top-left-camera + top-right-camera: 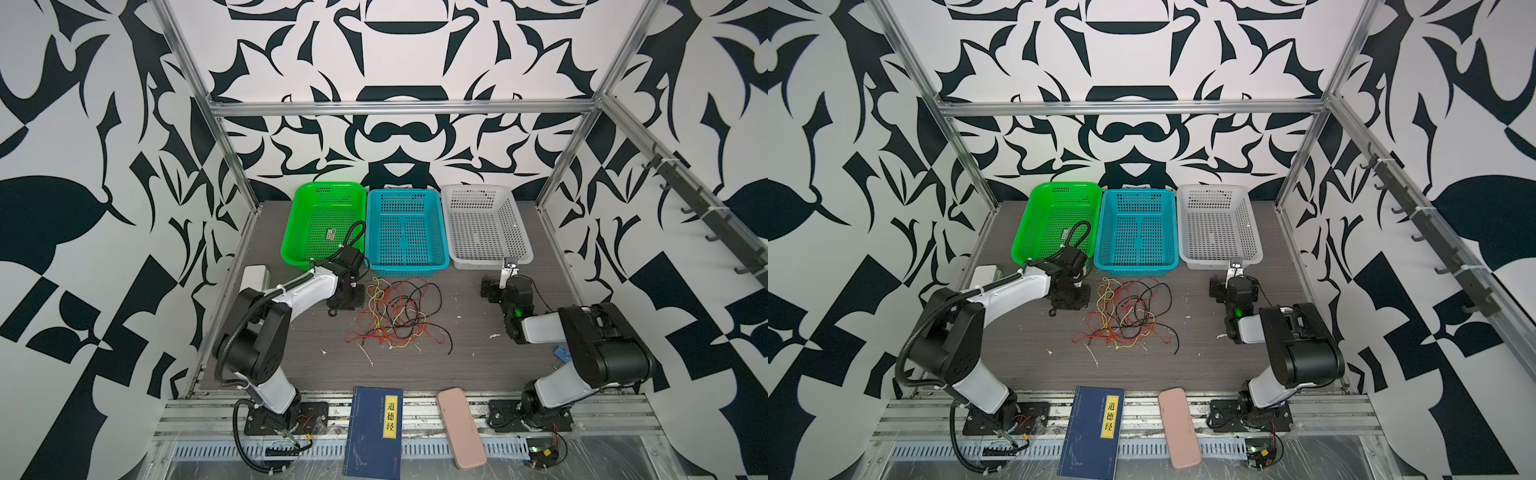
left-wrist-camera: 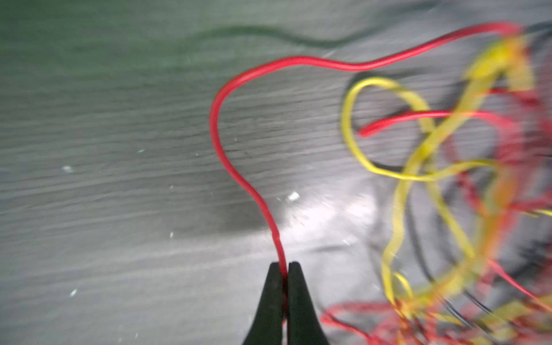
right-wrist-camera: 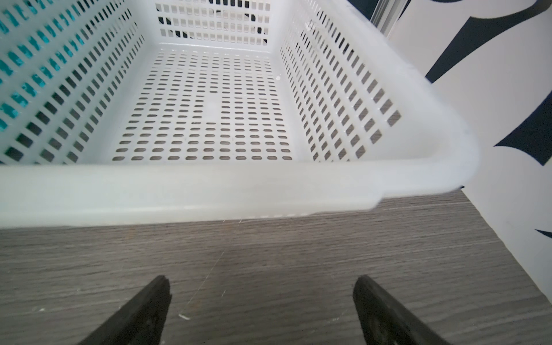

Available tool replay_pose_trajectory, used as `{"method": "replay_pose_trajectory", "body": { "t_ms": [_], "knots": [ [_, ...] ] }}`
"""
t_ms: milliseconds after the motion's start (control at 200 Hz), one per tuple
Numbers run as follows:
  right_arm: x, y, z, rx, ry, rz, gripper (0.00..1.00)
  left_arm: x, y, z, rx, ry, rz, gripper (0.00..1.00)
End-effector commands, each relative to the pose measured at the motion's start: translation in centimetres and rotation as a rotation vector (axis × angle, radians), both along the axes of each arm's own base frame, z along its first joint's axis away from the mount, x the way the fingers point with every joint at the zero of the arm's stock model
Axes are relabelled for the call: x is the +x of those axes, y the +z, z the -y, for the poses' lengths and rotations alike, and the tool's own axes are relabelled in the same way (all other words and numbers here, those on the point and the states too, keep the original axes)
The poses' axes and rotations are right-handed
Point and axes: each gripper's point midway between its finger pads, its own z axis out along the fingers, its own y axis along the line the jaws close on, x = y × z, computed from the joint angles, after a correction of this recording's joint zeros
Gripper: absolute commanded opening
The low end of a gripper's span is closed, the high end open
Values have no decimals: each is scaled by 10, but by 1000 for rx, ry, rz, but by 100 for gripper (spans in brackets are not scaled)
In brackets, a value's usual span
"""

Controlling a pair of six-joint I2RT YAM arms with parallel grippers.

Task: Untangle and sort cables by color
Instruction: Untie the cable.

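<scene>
Right now our left claw (image 2: 285,264) is pinched tight on a single red cable (image 2: 215,119), which rises from between the tips and loops away toward the heap. We judge the grip was taken on this outlying strand on purpose: it lies clear of the yellow strands (image 2: 358,125) beside it, so a pull should carry one colour and not the lot.

The rest of the cables (image 1: 395,316), red, pale yellow and black, lie knotted together on the desk (image 1: 478,357), just in front of the blue basket (image 1: 409,266) and between our two arms. No cable shows in the green basket (image 1: 291,249), the blue one or the white basket (image 3: 209,191), so we take the sorting as barely begun.

Our right claw (image 3: 263,280) stands spread wide and holds nothing, low over bare desk just before the white basket's near rim, well apart from the tangle. We read that as keeping out of the way, yet near enough to come and pin the heap if the red cable drags its neighbours along.
</scene>
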Motion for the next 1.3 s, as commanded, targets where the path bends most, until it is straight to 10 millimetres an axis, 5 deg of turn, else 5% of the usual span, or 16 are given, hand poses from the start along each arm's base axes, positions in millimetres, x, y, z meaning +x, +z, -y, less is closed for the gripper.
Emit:
{"method": "replay_pose_trajectory", "body": {
  "t_ms": [0, 400, 535, 705, 935, 1105, 1296],
  "knots": [
    [11, 20, 3, 5, -20, 69, 100, -9, 34, 10, -84, -33, 38, 0],
    [4, 57, -4, 51, 3, 10, 100, -22, 142, 25, -267, -97, 196, 0],
    [3, 94, -23, 228, 61, 71, 100, -26, 174, 28, -309, -120, 254, 0],
    [-19, 144, -92, 396, 437, 66, 87, -26, 212, 36, -352, -153, 320, 0],
    [-66, 193, -190, 402, 875, -3, 85, -20, 249, 46, -384, -188, 389, 0],
    [-86, 211, -259, 449, 1133, -44, 79, -17, 254, 59, -392, -215, 386, 0],
    [-80, 216, -298, 456, 1217, -31, 74, -18, 262, 58, -395, -214, 402, 0]
  ]
}}
